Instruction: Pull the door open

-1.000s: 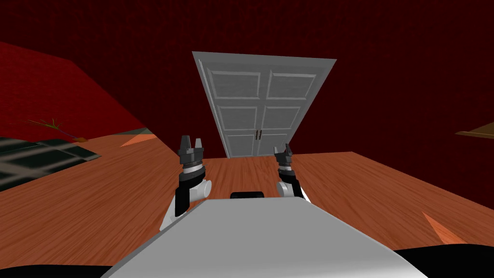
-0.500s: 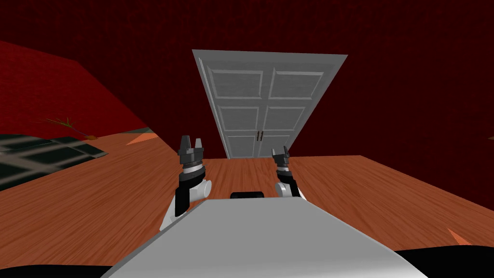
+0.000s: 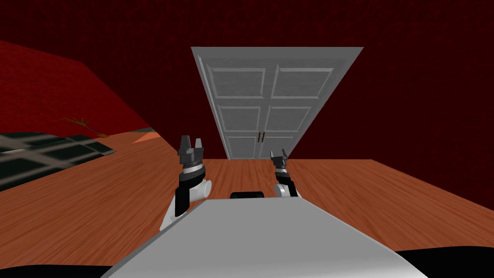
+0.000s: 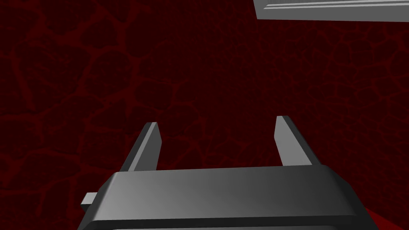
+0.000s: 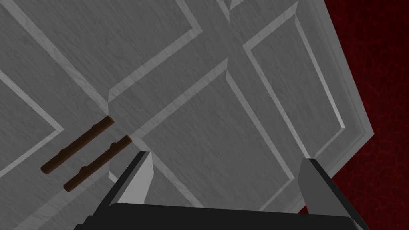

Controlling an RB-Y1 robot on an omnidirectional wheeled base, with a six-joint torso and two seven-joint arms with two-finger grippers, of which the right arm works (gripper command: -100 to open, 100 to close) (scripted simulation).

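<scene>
A white and grey two-armed robot stands on a reddish wooden floor (image 3: 395, 193), facing a grey panelled double door (image 3: 270, 104) set in a dark red wall (image 3: 410, 96). The door is shut, its two leaves meeting at a centre seam. It stands ahead of both pincers and well apart from them.

The right pincer (image 5: 227, 156) is raised and aimed at the door. Its two thin blades are spread wide and hold nothing. Looking along this pincer, the raised panels of one leaf lie between and beyond the blades. Two slim brown bar handles (image 5: 78, 145) sit side by side at the seam, parallel to each other, off to the outer side of one blade. The end of the nearer bar appears close to that blade's tip, but from the head's vantage the pincer is well short of the door and touches nothing.

The left pincer (image 4: 217, 121) is held up on the robot's left, further from the seam. Its blades are also wide apart and empty. Beyond them is the dark red wall, faintly crackled in pattern, with a corner of the grey door frame (image 4: 331, 10) past the blade tips and off to one side.

On the floor, well out to the left pincer's outer side, stands a dark piece of furniture crossed by pale stripes.
</scene>
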